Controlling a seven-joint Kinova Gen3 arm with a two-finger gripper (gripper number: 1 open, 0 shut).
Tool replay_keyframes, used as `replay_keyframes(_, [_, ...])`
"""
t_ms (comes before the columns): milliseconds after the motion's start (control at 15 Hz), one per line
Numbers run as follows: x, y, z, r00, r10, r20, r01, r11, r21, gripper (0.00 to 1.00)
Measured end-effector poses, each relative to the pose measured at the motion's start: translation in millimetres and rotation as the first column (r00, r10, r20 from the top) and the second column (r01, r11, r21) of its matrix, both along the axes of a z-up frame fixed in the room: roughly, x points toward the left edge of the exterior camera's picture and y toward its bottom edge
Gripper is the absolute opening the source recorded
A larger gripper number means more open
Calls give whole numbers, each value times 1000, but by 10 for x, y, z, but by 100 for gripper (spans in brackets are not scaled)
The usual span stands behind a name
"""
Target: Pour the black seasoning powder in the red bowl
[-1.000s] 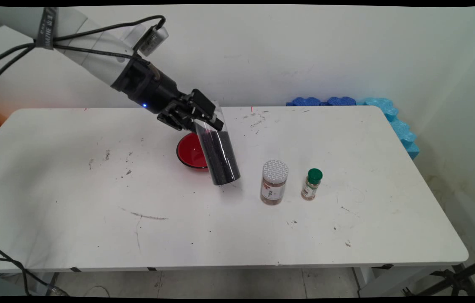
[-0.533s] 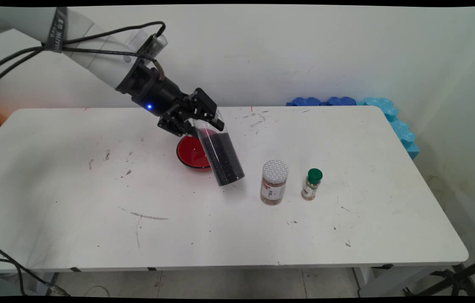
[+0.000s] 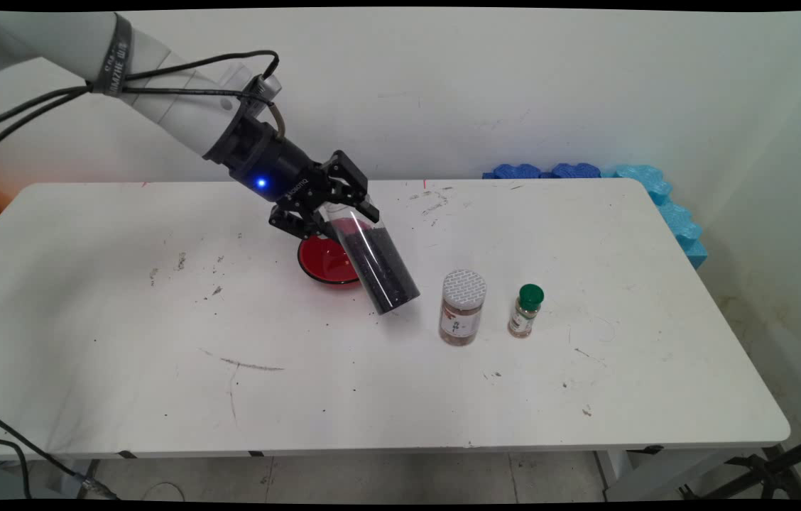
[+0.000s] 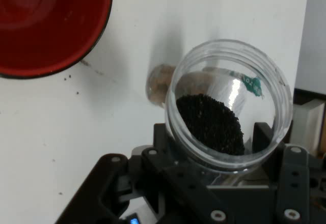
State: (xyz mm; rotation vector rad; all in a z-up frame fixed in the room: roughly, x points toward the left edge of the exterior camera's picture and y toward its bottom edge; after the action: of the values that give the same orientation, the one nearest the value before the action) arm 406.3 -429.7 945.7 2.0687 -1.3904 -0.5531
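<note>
Main view: gripper point(image 3: 344, 209) clamped on the upper part of a clear jar point(image 3: 376, 262) of black granules, jar tilted with its open mouth up toward the arm and its base lifted off the white table point(image 3: 585, 397). Red bowl point(image 3: 326, 261) sits on the table directly behind the jar. Grey-lidded spice jar point(image 3: 462, 307) stands just right of the tilted jar; green-capped bottle point(image 3: 527, 310) beside that. Hand view: jar mouth open, granules point(image 4: 211, 124) banked to one side, bowl at upper left.
</note>
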Motion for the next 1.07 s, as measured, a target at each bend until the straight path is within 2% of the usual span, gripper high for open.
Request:
replay_keyframes(467, [-18,-86,-73,995,88,-56,-82,991,102,0])
replay_keyframes(733, [-24,-141,-117,989,129,-76,-117,982,149,0])
replay_keyframes(1067, [-31,-232,-188,978,187,-97,-162,962,219,0])
